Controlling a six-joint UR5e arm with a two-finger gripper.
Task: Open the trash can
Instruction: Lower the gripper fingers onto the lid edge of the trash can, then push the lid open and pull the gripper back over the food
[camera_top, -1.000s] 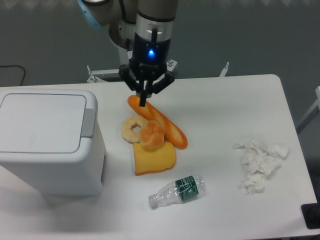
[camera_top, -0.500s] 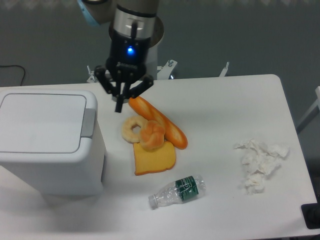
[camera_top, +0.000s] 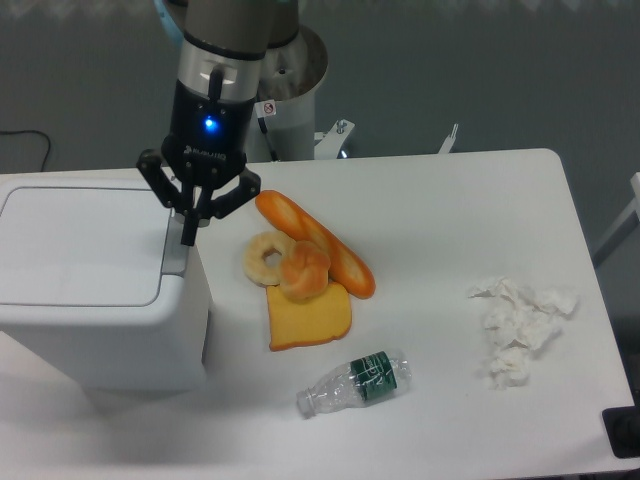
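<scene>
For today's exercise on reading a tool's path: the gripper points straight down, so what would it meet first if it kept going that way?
Most likely the grey push-button tab on the white trash can. The gripper, fingers together, hangs right over it, though one view cannot confirm the height between them.

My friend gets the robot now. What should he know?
Gripper: fingers shut, empty, right over the grey push-button tab.
Trash can: at the table's left side, its white lid flat and closed.
Done: the arm is lined up at the tab; I can't tell if it touches.
Left: press the tab so the lid pops open. The food and bottle can be ignored.
</scene>
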